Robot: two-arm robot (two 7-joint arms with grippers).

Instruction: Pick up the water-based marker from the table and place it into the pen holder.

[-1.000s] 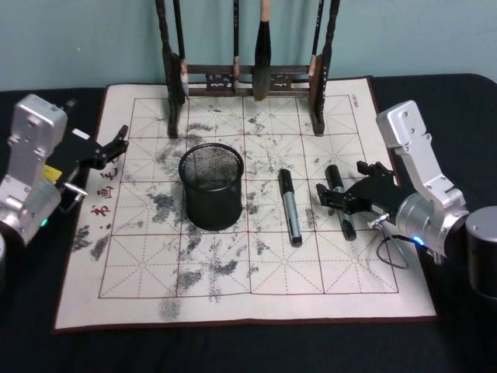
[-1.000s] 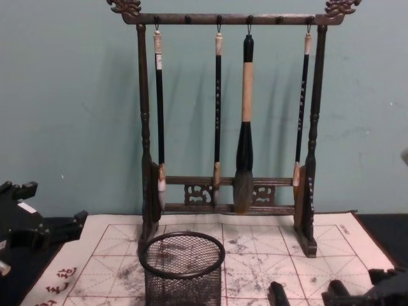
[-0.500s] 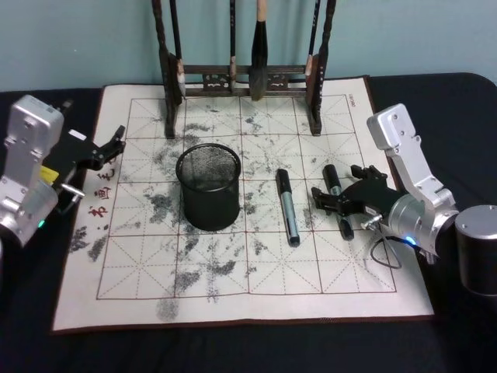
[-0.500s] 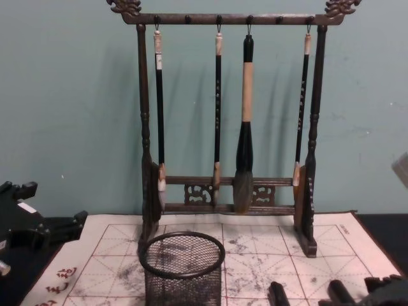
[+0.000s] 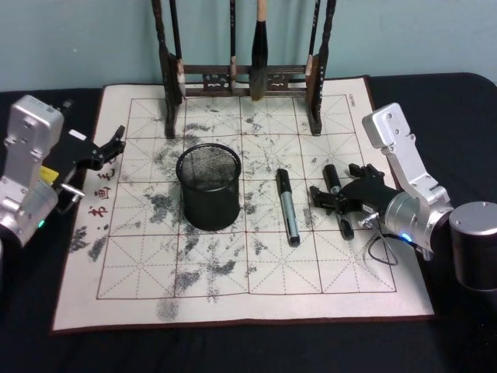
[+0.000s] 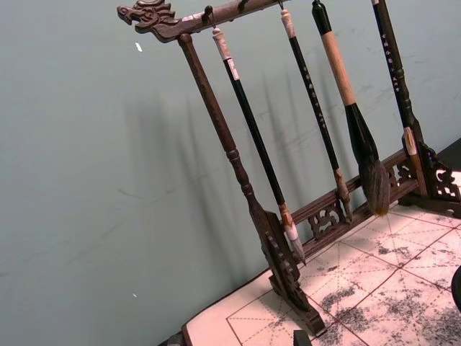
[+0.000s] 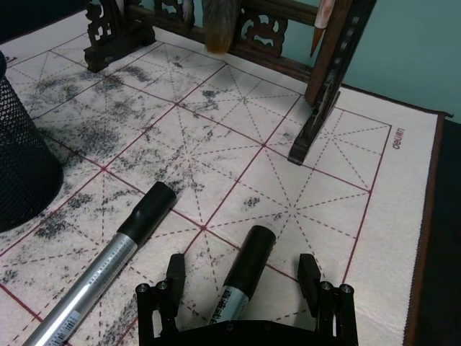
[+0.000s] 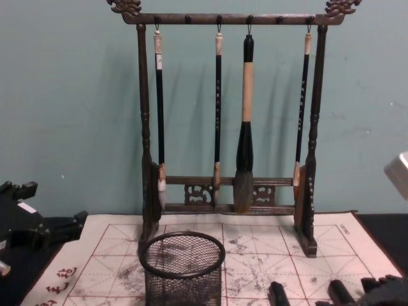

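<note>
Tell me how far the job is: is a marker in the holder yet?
Done: nothing; the pen holder is empty. In hand: the open right tool straddles the black marker on the mat, not gripping yet. Left: grip, lift, drop it in. The left tool idles by the mat.

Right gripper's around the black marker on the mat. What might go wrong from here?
1. The open right gripper straddles the black marker near its cap end; gripped off-centre, it may tilt when lifted.
2. The silver marker lies between it and the pen holder; a low carry could knock it.
3. The pen holder stands free on the mat; a tilted marker catching its rim might tip it.
The left gripper sits parked at the mat's left edge.
</note>
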